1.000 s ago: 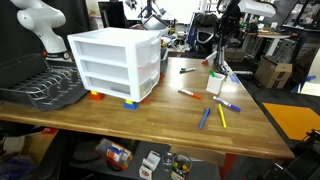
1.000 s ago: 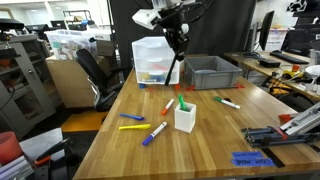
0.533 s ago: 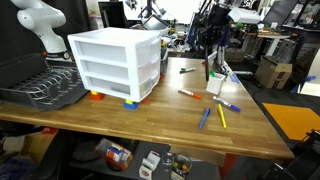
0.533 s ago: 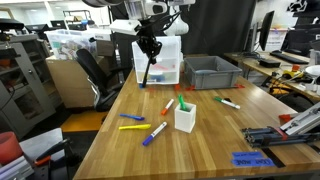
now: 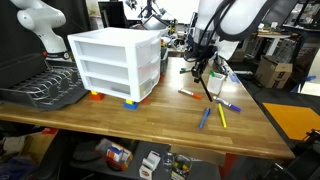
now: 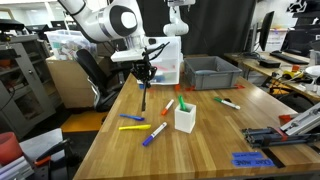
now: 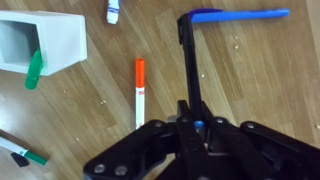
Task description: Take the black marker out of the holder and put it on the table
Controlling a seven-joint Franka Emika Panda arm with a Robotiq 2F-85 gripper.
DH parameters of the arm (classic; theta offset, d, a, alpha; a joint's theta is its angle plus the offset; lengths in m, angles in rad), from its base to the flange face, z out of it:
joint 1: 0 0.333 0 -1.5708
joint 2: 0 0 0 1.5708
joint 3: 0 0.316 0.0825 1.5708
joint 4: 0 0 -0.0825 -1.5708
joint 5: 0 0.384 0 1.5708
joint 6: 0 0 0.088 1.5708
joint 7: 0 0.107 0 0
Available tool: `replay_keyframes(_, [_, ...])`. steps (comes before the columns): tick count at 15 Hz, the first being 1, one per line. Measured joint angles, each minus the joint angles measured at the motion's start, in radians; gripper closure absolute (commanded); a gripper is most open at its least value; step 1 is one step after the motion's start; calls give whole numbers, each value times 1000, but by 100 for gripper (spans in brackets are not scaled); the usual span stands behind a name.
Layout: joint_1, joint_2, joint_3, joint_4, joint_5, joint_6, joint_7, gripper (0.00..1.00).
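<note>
My gripper (image 7: 190, 125) is shut on the black marker (image 7: 186, 60), which hangs tip-down over the bare wooden table (image 7: 260, 70). In both exterior views the gripper (image 5: 199, 68) (image 6: 143, 76) holds the marker (image 5: 206, 86) (image 6: 143, 95) at a slant, its lower end close to the table (image 5: 120, 125) (image 6: 200, 150). The white holder (image 6: 184, 118) (image 5: 217, 82) stands apart from the gripper, and in the wrist view it sits at the top left (image 7: 40, 40).
A red-and-white marker (image 7: 140, 90), a blue marker (image 7: 235, 15) and a green marker (image 7: 35, 68) lie on the table around the holder. A white drawer unit (image 5: 115, 65), a dish rack (image 5: 45, 88) and a grey bin (image 6: 210, 72) stand further off.
The gripper has carried the black marker sideways away from the holder and down towards the table. The holder and loose markers have not moved.
</note>
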Motion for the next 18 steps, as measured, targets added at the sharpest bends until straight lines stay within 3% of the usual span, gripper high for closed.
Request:
replay_keyframes(5, [79, 101, -67, 74, -287, 8, 32, 97])
replay_keyframes(8, [110, 132, -69, 107, -343, 8, 40, 76])
replay_keyframes(11, [115, 149, -69, 111, -345, -2, 40, 41])
replay_keyframes(15, [103, 162, -71, 111, -323, -15, 40, 13])
replay_keyframes(17, [90, 149, -65, 113, -249, -22, 31, 1])
replay_keyframes(18, [74, 133, -49, 112, -177, -42, 10, 18])
